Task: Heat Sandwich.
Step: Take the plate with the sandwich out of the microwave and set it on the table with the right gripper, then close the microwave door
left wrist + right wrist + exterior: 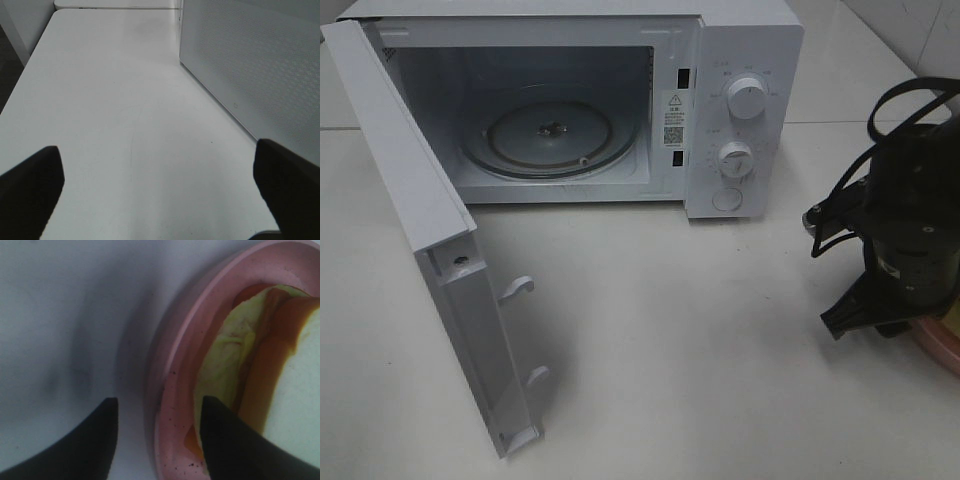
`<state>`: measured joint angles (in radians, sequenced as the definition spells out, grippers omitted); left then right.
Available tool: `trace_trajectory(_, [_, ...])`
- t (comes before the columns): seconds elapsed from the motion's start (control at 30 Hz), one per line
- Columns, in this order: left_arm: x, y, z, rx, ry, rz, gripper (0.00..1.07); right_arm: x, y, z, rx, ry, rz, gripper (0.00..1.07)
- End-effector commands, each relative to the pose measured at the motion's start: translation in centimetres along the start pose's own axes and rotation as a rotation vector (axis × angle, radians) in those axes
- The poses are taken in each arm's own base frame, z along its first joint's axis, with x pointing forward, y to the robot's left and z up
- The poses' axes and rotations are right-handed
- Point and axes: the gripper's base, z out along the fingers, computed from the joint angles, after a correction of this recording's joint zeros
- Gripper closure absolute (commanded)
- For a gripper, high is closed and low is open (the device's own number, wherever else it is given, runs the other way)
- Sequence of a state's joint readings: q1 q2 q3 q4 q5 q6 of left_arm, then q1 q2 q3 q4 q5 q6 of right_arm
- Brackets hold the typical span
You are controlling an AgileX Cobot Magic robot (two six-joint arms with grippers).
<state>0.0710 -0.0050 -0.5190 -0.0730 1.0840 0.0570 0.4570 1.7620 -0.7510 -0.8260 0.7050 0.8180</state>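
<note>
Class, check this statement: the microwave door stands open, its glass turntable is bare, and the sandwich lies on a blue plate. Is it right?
Not quite. The plate is pink, not blue, as the right wrist view shows. The rest holds: the microwave door stands open, the turntable is bare, and the sandwich lies on the plate.

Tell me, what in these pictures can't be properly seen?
- Sandwich: the right wrist view is blurred and cuts it off; the overhead view misses it.
- Pink plate: in the overhead view, mostly hidden by the right arm and the edge.
- Left gripper: absent from the overhead view.
- Microwave dial labels: too small.
</note>
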Motion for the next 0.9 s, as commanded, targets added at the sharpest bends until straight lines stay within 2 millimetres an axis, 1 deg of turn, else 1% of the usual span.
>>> trace_trajectory(0.03, [-0.1, 0.0, 0.0, -0.004, -0.017, -0.004, 0.09, 0.1, -0.3, -0.9, -0.035, -0.014, -0.005, 0.5])
trace_trajectory(0.07, [-0.1, 0.0, 0.0, -0.004, -0.017, -0.004, 0.09, 0.2, -0.6, -1.6, -0.055, -0.035, -0.001, 0.45])
trace_trajectory(0.17, [-0.1, 0.0, 0.0, -0.004, -0.017, -0.004, 0.09, 0.3, -1.2, -2.9, -0.081, -0.07, 0.009, 0.36])
trace_trajectory(0.2, [-0.1, 0.0, 0.0, -0.004, -0.017, -0.004, 0.09, 0.3, -1.2, -2.9, -0.081, -0.07, 0.009, 0.36])
trace_trajectory(0.23, [-0.1, 0.0, 0.0, -0.004, -0.017, -0.004, 0.09, 0.4, -1.8, -3.8, -0.099, -0.098, 0.026, 0.33])
trace_trajectory(0.27, [-0.1, 0.0, 0.0, -0.004, -0.017, -0.004, 0.09, 0.5, -2.0, -4.3, -0.112, -0.109, 0.038, 0.32])
trace_trajectory(0.33, [-0.1, 0.0, 0.0, -0.004, -0.017, -0.004, 0.09, 0.6, -2.2, -4.7, -0.121, -0.12, 0.047, 0.32])
trace_trajectory(0.37, [-0.1, 0.0, 0.0, -0.004, -0.017, -0.004, 0.09, 0.8, -2.6, -5.7, -0.145, -0.148, 0.067, 0.32])
trace_trajectory(0.43, [-0.1, 0.0, 0.0, -0.004, -0.017, -0.004, 0.09, 1.0, -3.1, -6.5, -0.162, -0.175, 0.08, 0.32])
trace_trajectory(0.47, [-0.1, 0.0, 0.0, -0.004, -0.017, -0.004, 0.09, 1.3, -3.5, -7.4, -0.182, -0.206, 0.084, 0.32])
trace_trajectory(0.5, [-0.1, 0.0, 0.0, -0.004, -0.017, -0.004, 0.09, 1.3, -3.5, -7.4, -0.182, -0.206, 0.084, 0.32])
trace_trajectory(0.6, [-0.1, 0.0, 0.0, -0.004, -0.017, -0.004, 0.09, 1.9, -4.3, -8.7, -0.205, -0.245, 0.096, 0.32])
trace_trajectory(0.63, [-0.1, 0.0, 0.0, -0.004, -0.017, -0.004, 0.09, 1.9, -4.3, -8.7, -0.205, -0.245, 0.096, 0.32])
trace_trajectory(0.77, [-0.1, 0.0, 0.0, -0.004, -0.017, -0.004, 0.09, 3.2, -5.4, -11.1, -0.28, -0.315, 0.127, 0.32])
trace_trajectory(0.8, [-0.1, 0.0, 0.0, -0.004, -0.017, -0.004, 0.09, 3.2, -5.4, -11.1, -0.28, -0.315, 0.127, 0.32])
trace_trajectory(0.87, [-0.1, 0.0, 0.0, -0.004, -0.017, -0.004, 0.09, 3.8, -5.6, -11.9, -0.313, -0.332, 0.12, 0.32])
trace_trajectory(0.9, [-0.1, 0.0, 0.0, -0.004, -0.017, -0.004, 0.09, 4.4, -5.9, -12.6, -0.345, -0.347, 0.118, 0.32])
